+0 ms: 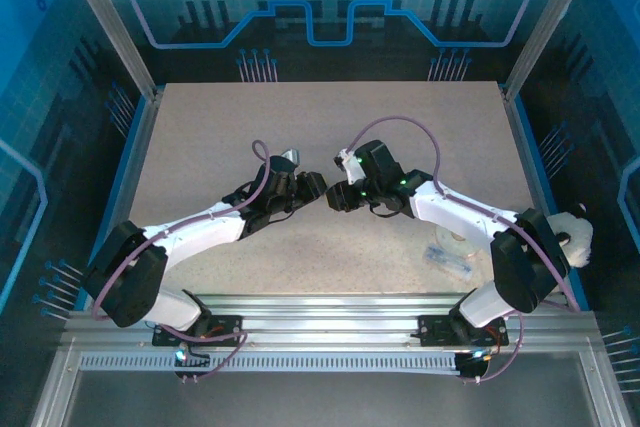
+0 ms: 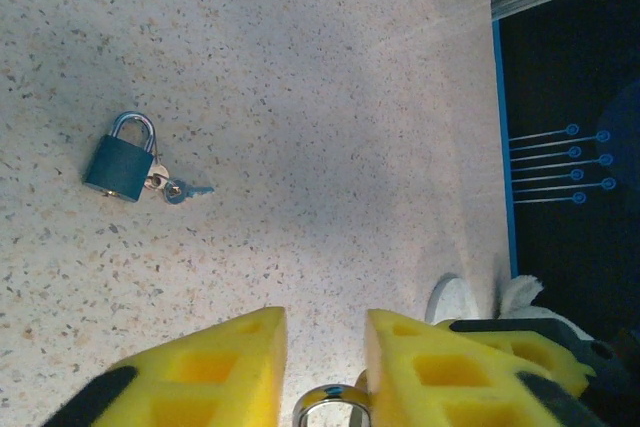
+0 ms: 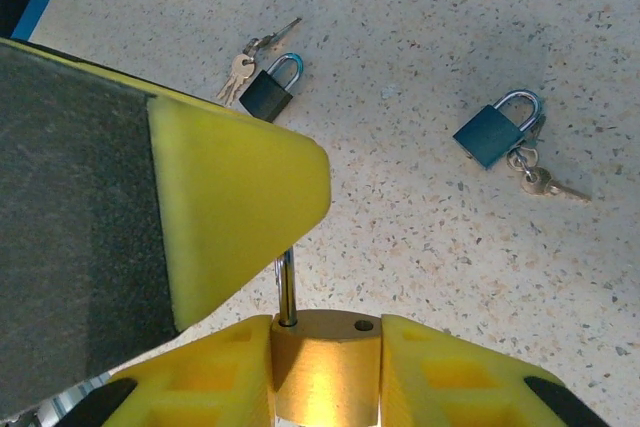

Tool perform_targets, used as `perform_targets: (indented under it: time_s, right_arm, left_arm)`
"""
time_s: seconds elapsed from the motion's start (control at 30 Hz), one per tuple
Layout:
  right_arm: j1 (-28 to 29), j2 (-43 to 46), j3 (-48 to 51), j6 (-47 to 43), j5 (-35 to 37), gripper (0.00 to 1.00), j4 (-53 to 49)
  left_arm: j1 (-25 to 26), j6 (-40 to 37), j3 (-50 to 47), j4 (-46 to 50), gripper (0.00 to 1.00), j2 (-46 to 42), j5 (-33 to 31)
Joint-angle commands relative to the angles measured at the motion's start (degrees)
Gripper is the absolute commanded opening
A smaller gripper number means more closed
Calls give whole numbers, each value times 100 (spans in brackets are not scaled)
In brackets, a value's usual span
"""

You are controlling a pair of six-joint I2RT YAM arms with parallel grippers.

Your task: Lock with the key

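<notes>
Not locked yet. Right gripper [image 3: 325,327] is clamped on the brass padlock [image 3: 325,372] body, held above the table [image 1: 200,137] mid-workspace. One leg of the shackle [image 3: 286,287] is seated; the other hole [image 3: 363,325] is empty, so it's open. Left gripper [image 2: 325,325] is narrow, shackle loop loose between its fingers. Left to do: close the shackle, turn the key. Can't see a key in this padlock; its underside is cut off. Left finger [image 3: 240,187] hides the shackle top. Two spare padlocks [image 3: 490,135] with keys lie on the table.
</notes>
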State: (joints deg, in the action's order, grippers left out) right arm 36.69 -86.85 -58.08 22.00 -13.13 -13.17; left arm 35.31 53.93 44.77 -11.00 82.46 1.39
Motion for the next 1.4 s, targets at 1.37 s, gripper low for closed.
perform_targets:
  time_s: [1.37]
  right_arm:
    - [49, 131, 87, 76, -323, 27, 374]
  left_arm:
    - [-194, 915, -1030, -1537, 26, -472, 1117]
